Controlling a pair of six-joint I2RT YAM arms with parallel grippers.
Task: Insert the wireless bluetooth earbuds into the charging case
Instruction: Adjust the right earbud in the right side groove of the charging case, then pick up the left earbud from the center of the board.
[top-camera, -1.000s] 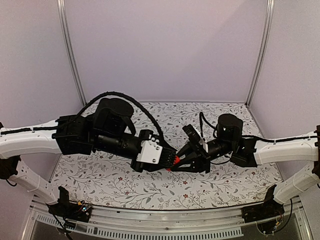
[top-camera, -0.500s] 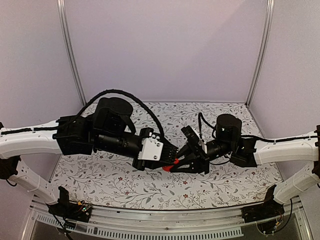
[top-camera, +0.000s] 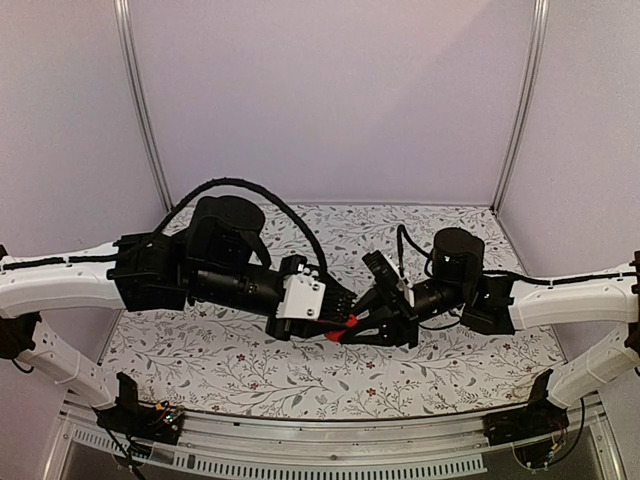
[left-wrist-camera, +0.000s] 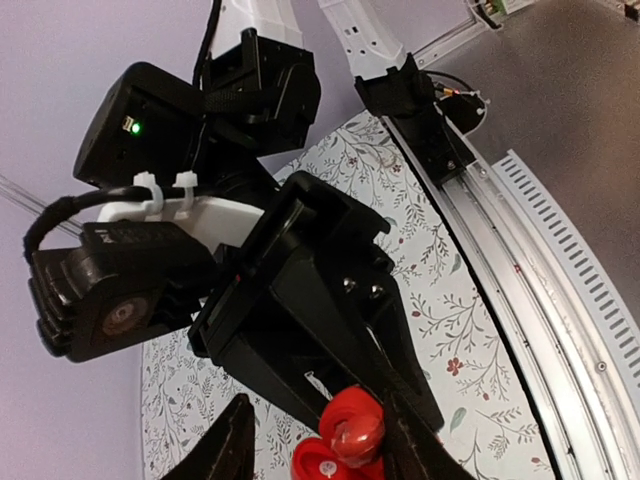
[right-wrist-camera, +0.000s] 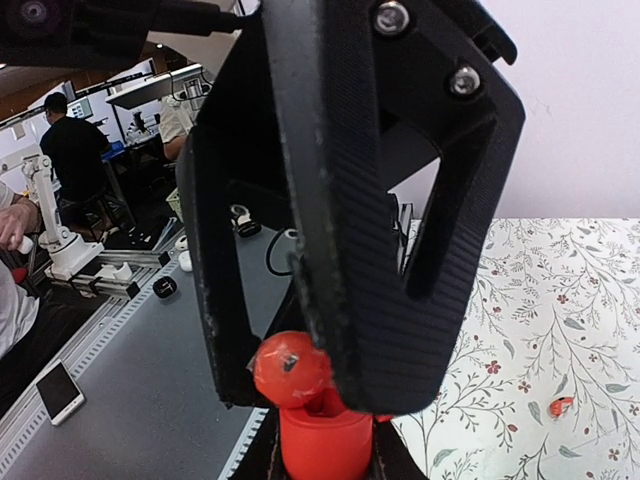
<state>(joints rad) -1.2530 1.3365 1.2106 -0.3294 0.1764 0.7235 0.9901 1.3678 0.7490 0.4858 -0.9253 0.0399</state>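
Note:
Both arms meet above the middle of the table. My right gripper is shut on a red charging case, held open side up; the same case shows at the bottom of the left wrist view. One red earbud with a scrap of clear film on it sits at the case's mouth. My left gripper straddles this earbud, which rests against one finger, while a gap shows on the other side. From the top view only a red speck of the case shows between the left gripper and the right gripper.
A floral cloth covers the table. A metal rail runs along its near edge. Purple walls close the back and sides. A small red-orange spot lies on the cloth; what it is I cannot tell.
Both grippers, still meeting at the red case, have stayed almost in place; the red parts remain between them.

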